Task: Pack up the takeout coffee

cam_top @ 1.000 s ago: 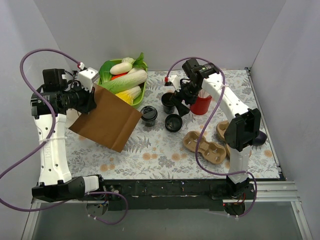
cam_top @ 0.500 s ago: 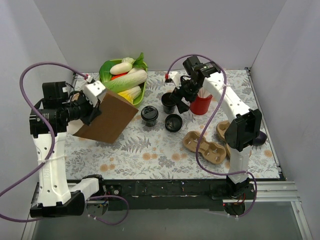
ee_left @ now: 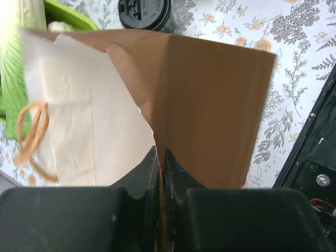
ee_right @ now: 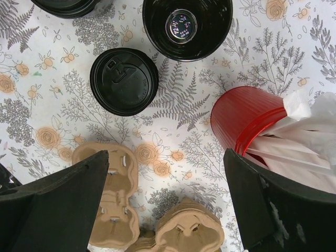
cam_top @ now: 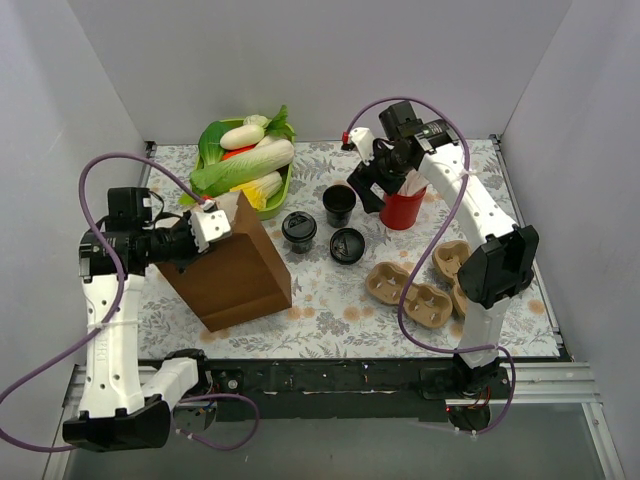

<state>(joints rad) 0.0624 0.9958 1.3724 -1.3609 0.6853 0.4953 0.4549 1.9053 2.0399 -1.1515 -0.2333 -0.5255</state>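
A takeout coffee, a black cup with a black sip lid, stands mid-table, right of the bag; a loose black sip lid lies nearer the carriers. A brown paper bag [cam_top: 235, 268] [ee_left: 210, 105] stands upright with its mouth open. My left gripper [cam_top: 205, 225] [ee_left: 161, 155] is shut on the bag's top edge. High over the red cup [cam_top: 402, 208] [ee_right: 244, 123], my right gripper [cam_top: 375, 182] [ee_right: 167, 157] is wide open with nothing between its fingers, apart from the coffee.
An open, lidless black cup [cam_top: 339, 203] [ee_right: 187, 26] stands behind the coffee and the loose lid. White sticks [ee_right: 302, 131] fill the red cup. Tan pulp carriers [cam_top: 408, 293] [ee_right: 107, 205] lie front right. A green tray [cam_top: 282, 190] of vegetables sits at the back left.
My left arm has swung the bag from lying tilted to standing upright, nearer the table's front. My right gripper has drawn back from the open cup toward the red cup, jaws slightly wider.
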